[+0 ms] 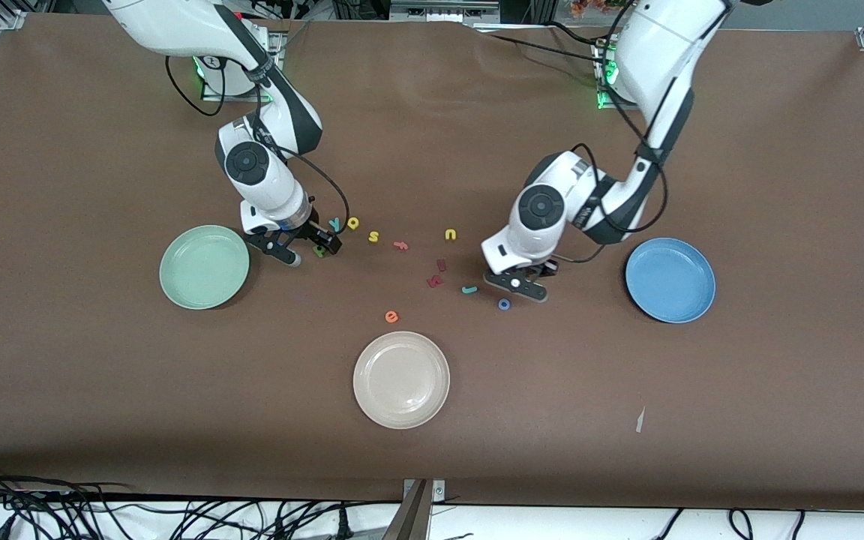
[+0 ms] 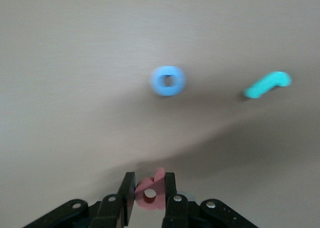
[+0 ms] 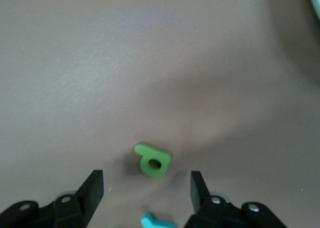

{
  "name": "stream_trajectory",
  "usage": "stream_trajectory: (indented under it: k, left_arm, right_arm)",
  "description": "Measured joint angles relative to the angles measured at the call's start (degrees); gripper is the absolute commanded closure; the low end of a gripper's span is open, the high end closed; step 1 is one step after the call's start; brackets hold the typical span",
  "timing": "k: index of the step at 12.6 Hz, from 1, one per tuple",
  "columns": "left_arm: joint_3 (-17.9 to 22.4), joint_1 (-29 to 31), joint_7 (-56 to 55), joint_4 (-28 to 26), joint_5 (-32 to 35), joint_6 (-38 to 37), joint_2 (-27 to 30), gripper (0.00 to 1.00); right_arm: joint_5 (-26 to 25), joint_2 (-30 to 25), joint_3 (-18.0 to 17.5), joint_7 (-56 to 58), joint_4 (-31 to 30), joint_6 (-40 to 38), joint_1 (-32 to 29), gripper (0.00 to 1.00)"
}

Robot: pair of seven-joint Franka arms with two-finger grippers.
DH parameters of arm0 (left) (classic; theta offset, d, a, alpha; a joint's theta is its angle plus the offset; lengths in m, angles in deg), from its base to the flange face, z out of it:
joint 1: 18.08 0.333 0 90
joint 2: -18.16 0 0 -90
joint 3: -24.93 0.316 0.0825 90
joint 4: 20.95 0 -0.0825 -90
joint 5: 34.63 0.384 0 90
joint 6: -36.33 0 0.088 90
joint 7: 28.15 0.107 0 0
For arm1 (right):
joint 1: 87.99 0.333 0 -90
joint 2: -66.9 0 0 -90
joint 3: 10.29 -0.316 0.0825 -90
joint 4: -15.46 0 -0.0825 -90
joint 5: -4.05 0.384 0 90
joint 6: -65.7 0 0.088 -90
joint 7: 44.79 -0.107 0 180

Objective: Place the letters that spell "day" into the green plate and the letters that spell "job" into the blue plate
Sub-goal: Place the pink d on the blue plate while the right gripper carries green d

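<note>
My left gripper (image 2: 150, 180) is shut on the pinkish-red b (image 2: 151, 194); in the front view it (image 1: 526, 289) hangs low over the table beside the blue o (image 1: 504, 304) and teal j (image 1: 469, 289). The left wrist view shows the o (image 2: 168, 81) and j (image 2: 267, 85) lying loose. My right gripper (image 3: 146, 180) is open, with the green d (image 3: 152, 160) on the table just ahead of its fingertips, untouched. In the front view that gripper (image 1: 312, 251) sits beside the green plate (image 1: 205, 267), close to the light blue y (image 1: 336, 223) and yellow a (image 1: 353, 223). The blue plate (image 1: 670, 280) holds nothing.
A yellow s (image 1: 374, 237), a yellow u (image 1: 451, 235), a pink letter (image 1: 400, 245), two dark red letters (image 1: 438, 273) and an orange e (image 1: 391, 316) lie mid-table. A cream plate (image 1: 401, 379) sits nearer the front camera.
</note>
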Motion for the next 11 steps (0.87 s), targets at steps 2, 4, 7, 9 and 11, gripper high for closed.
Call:
stream_trajectory:
  k: [2, 4, 7, 9, 11]
  left_arm:
    - [0.06, 4.71, 6.96, 0.22, -0.01, -4.96, 3.05, 0.99]
    - [0.19, 10.38, 15.33, 0.18, -0.01, -7.47, 4.77, 0.99]
    - [0.39, 17.51, 25.56, -0.50, -0.01, -9.43, 4.82, 0.99]
    - [0.49, 21.24, 27.69, -1.14, -0.01, -11.14, 4.49, 0.89]
    - [0.54, 24.11, 28.41, -1.19, -0.01, -11.25, 3.70, 0.04]
  right_arm:
    - [-0.33, 1.12, 0.24, 0.00, 0.00, 1.03, -0.01, 0.32]
    - [-0.60, 1.42, 0.50, 0.00, 0.00, 1.11, 0.03, 0.47]
    - [-1.64, 1.66, 2.29, 0.00, 0.04, 1.12, -0.02, 0.91]
    - [-1.68, 1.62, 2.43, 0.00, 0.35, 1.22, -0.02, 0.92]
    - [-1.70, 1.49, 2.46, 0.00, 0.55, 1.23, -0.01, 0.92]
